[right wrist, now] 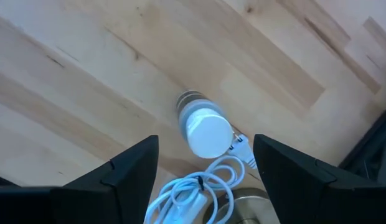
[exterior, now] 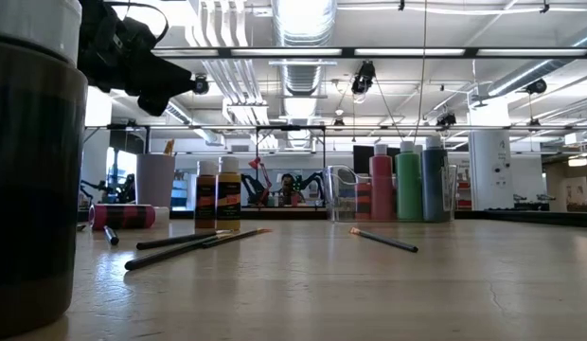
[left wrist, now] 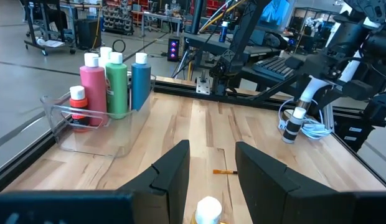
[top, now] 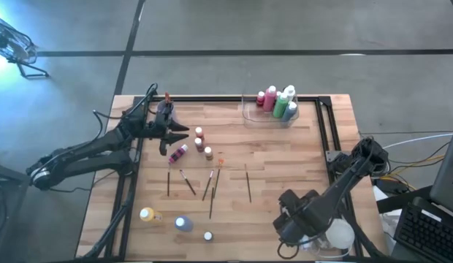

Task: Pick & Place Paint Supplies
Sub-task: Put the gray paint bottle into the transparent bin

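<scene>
Small pale-capped bottles (top: 199,143) stand mid-table beside a pink bottle (top: 178,153) lying on its side. Several thin brushes (top: 210,186) lie flat near the middle. Near the front edge stand a yellow bottle (top: 147,215), a blue one (top: 183,223) and a small one (top: 208,236). My left gripper (left wrist: 211,155) hangs open and level, high above the table, just left of the standing bottles. My right gripper (right wrist: 205,140) points down, open, over a white-capped bottle (right wrist: 204,129) standing at the near right; its fingers stand clear on either side of it.
A clear tray (top: 250,115) at the far right holds pink, green, blue and white bottles. A white lump (top: 337,234) with a coiled cord (right wrist: 193,193) lies right beside the white-capped bottle. A black rail frames the table's far and right edges.
</scene>
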